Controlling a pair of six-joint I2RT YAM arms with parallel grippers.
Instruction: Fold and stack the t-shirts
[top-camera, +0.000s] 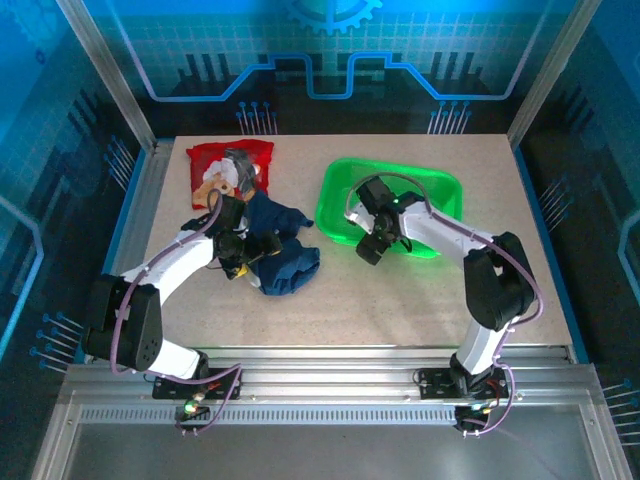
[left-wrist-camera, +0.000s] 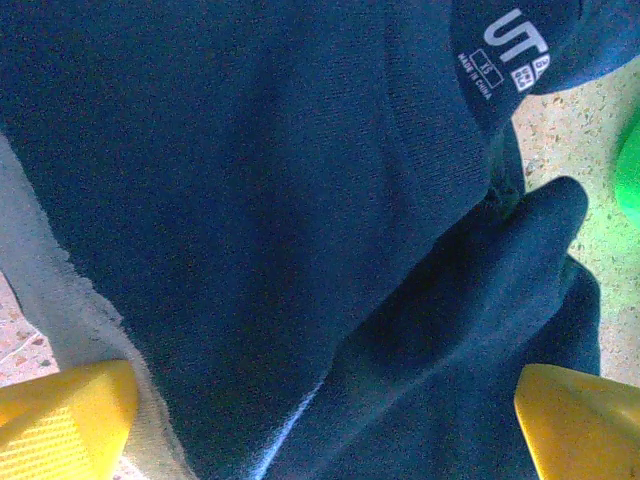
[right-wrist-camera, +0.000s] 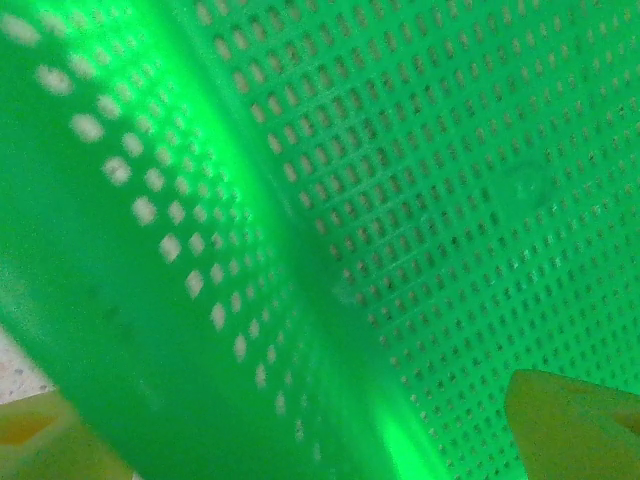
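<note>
Top external view. Item one: navy blue t-shirt (top-camera: 285, 255), crumpled, left-centre of the tabletop (top-camera: 420, 300). Item two: red t-shirt (top-camera: 228, 170), lying flat at the far left, just beyond the navy one. Item three: green mesh basket (top-camera: 440, 190), right of both shirts. Left gripper (top-camera: 250, 258): over the navy heap, jaws spread wide, cloth between them. Right gripper (top-camera: 370, 252): at the basket's near-left wall, jaws apart, possibly straddling that wall.
</note>
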